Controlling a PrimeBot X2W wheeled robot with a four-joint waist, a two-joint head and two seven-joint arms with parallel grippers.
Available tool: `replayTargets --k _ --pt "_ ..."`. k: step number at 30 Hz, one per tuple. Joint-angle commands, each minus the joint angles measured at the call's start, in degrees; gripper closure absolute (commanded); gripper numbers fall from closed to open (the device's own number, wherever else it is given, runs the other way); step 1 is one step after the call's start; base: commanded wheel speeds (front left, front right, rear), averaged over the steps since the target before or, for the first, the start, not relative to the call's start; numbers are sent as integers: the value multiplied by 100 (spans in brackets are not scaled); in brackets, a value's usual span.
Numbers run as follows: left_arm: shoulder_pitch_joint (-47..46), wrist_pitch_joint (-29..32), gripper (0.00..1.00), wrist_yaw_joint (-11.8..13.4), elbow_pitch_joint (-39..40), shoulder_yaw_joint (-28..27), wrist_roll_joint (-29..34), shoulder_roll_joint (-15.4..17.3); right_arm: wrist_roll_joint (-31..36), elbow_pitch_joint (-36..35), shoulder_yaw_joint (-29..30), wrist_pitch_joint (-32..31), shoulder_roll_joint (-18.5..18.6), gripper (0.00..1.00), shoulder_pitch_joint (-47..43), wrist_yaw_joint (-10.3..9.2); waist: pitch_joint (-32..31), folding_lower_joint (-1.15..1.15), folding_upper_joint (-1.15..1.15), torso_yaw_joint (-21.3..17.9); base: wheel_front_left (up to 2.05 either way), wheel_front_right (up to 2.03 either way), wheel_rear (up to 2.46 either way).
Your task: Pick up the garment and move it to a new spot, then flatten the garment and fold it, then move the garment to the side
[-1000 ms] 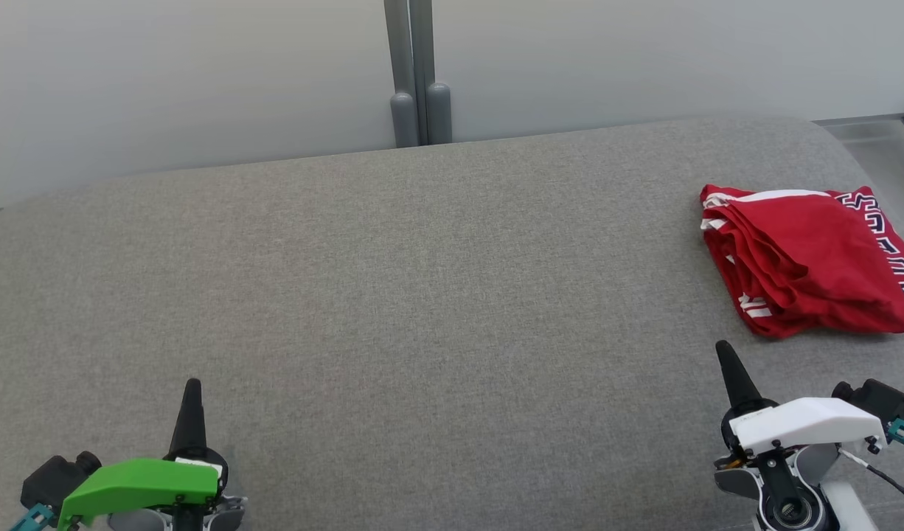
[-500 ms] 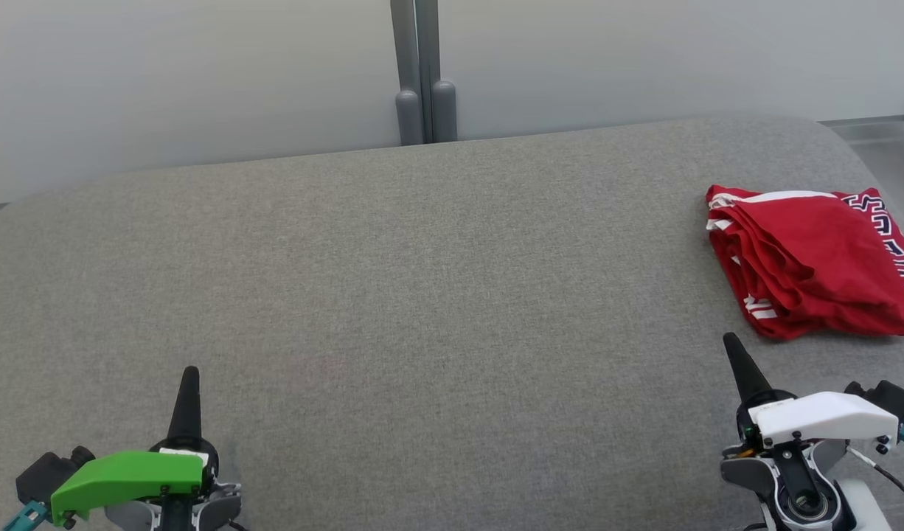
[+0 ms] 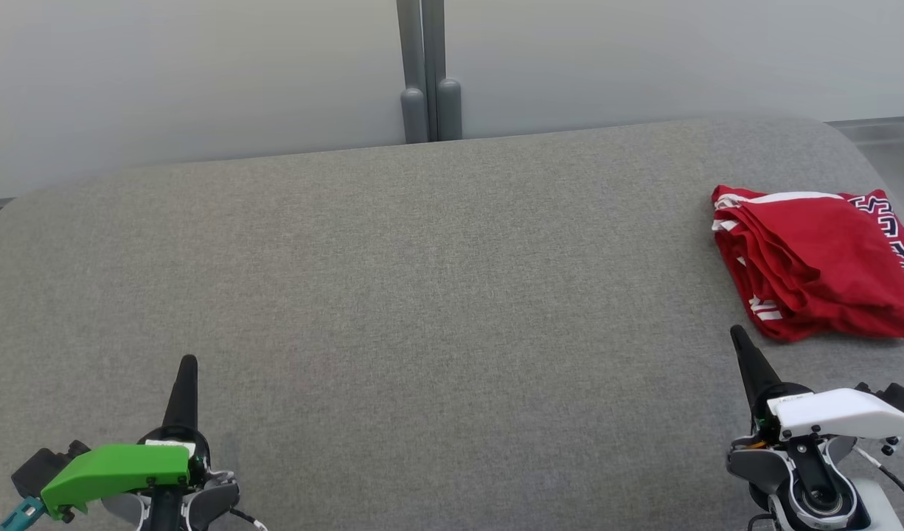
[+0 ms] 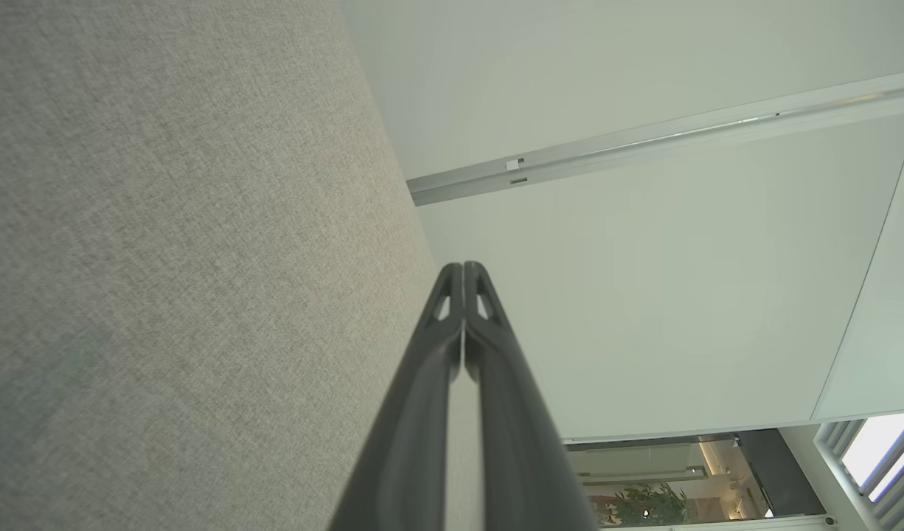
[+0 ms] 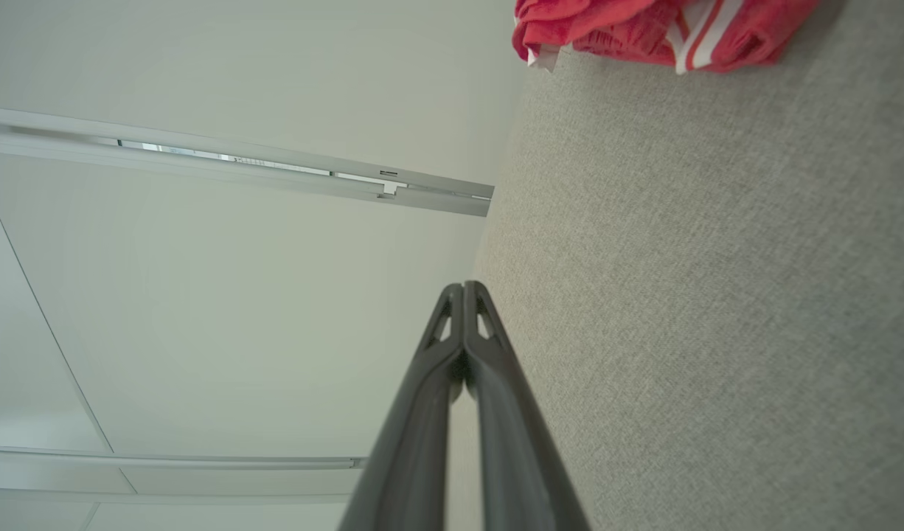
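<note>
The soft red garment (image 3: 813, 265), folded into a lumpy pile with white stripes, lies on the grey woven tabletop (image 3: 422, 280). It is just past the right end effector (image 3: 743, 350), a bit to its right, long side slanting. The left end effector (image 3: 186, 369) is well apart from it. Both have their fingers pressed together, holding nothing.

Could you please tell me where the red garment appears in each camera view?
Head view: red garment at the right edge, on the grey surface.
Right wrist view: red garment at the top edge, right of centre.
Left wrist view: grey surface on the left side.
Shared landmark: the grey wall post.
</note>
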State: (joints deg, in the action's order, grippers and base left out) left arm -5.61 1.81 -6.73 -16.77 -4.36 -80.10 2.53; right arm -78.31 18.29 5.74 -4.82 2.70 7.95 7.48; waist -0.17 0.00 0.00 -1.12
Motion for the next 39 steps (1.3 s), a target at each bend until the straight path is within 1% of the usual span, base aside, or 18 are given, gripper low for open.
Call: replayTargets --k 1,7,28,39 --pt "-130 33 100 -34 57 -31 -172 46 -157 -64 35 -40 25 100 91 3 2 0 0 6 0 0 0" --pt "-164 118 100 -52 85 -50 -459 48 -485 -101 95 -131 27 100 91 3 10 0 0 32 0 0 0" --pt "-237 308 100 -90 146 -98 -1228 53 -1326 -191 252 -365 29 100 86 2 34 0 0 106 0 0 0" --pt "-235 313 100 -95 149 -101 -1239 53 -1376 -196 259 -373 30 100 86 2 36 0 0 112 0 0 0"
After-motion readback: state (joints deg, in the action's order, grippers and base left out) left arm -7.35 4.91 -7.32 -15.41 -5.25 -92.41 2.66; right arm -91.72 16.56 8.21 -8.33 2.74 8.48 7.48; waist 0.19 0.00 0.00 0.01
